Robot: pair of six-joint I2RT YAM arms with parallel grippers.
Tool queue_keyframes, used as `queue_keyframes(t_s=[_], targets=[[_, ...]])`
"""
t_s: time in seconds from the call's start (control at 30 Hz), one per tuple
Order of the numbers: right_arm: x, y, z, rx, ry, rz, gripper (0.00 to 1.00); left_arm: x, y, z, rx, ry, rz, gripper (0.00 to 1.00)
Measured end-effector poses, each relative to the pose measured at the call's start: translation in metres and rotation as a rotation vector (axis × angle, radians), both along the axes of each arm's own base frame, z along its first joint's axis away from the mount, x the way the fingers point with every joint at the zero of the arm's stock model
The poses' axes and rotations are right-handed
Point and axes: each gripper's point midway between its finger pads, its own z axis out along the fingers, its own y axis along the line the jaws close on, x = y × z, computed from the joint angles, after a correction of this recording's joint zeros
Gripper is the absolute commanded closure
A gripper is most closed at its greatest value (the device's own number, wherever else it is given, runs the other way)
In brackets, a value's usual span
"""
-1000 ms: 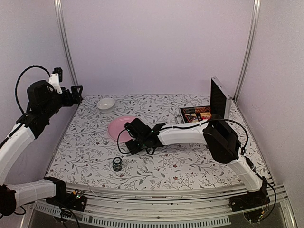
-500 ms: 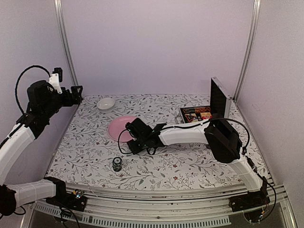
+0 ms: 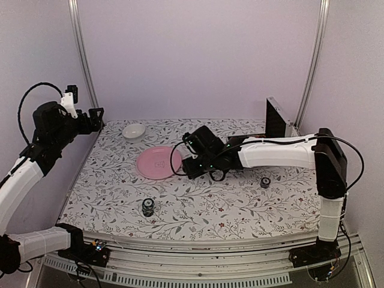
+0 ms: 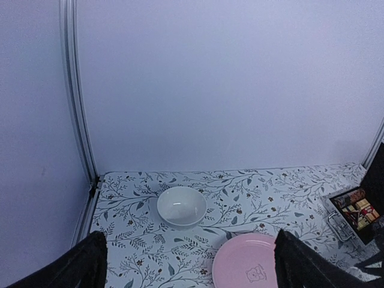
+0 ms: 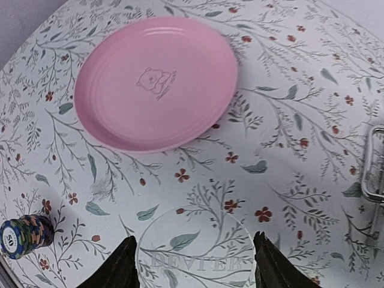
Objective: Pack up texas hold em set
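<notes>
Floral-patterned white counter (image 3: 240,204) carried everything.

Flat square silver metal case with black lining (image 4: 354,210) stood at the far right corner. Its lid was upright, so the tray was open to receive pieces. Coloured pieces showed in its compartments in the left wrist view. In the top view the right arm hid most of its base.

Round pink plate (image 3: 158,162) lay centre-left, bare. Judged not part of the set.

Small white bowl (image 3: 134,130) sat beyond the plate near the back wall, well apart from the case.

Left claw (image 3: 93,118) was raised high at the left edge, fingers spread wide with nothing between them. Judged parked clear of the working arm.

Right claw (image 5: 195,267) hung above the counter between plate and case. It pinched a clear round disc (image 5: 195,246) with raised lettering, held edge to edge between the two fingers. Judged a set piece in carriage toward the case.

Two loose items were on the counter:
- A dark striped round poker chip stack (image 3: 147,207) stood near the front edge, left of centre.
- A small dark round item (image 3: 264,182) stood near the case. It looked like a second stack but was too small to be sure.

Judged both not yet packed, and the lid not yet closed.
</notes>
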Motion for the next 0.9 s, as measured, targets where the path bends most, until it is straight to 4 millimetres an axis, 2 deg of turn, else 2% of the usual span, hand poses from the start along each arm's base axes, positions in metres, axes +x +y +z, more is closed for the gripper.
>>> queue_keyframes(t_s=[0.1, 0.17, 0.3, 0.4, 0.5, 0.6, 0.67, 0.9], targets=[[0.024, -0.036, 0.030, 0.028, -0.046, -0.087, 0.47, 0.000, 0.000, 0.000, 0.000, 0.000, 0.000, 0.03], [0.048, -0.071, 0.039, 0.034, -0.064, -0.167, 0.47, 0.000, 0.000, 0.000, 0.000, 0.000, 0.000, 0.03], [0.096, -0.149, 0.027, -0.023, -0.068, -0.341, 0.47, -0.001, 0.000, 0.001, 0.000, -0.004, 0.001, 0.03], [0.122, -0.202, 0.014, -0.080, -0.056, -0.439, 0.48, -0.001, 0.001, 0.001, 0.000, -0.004, 0.005, 0.03], [0.140, -0.239, 0.003, -0.119, -0.046, -0.499, 0.47, -0.001, 0.002, 0.001, 0.001, -0.004, 0.009, 0.03], [0.152, -0.267, -0.013, -0.160, -0.021, -0.536, 0.47, -0.001, 0.002, 0.001, 0.002, -0.004, 0.012, 0.03], [0.157, -0.278, -0.024, -0.181, 0.001, -0.545, 0.47, -0.001, 0.002, 0.001, 0.002, -0.004, 0.013, 0.03], [0.175, -0.299, -0.044, -0.211, 0.033, -0.569, 0.47, -0.001, 0.003, 0.001, 0.002, -0.005, 0.015, 0.03]])
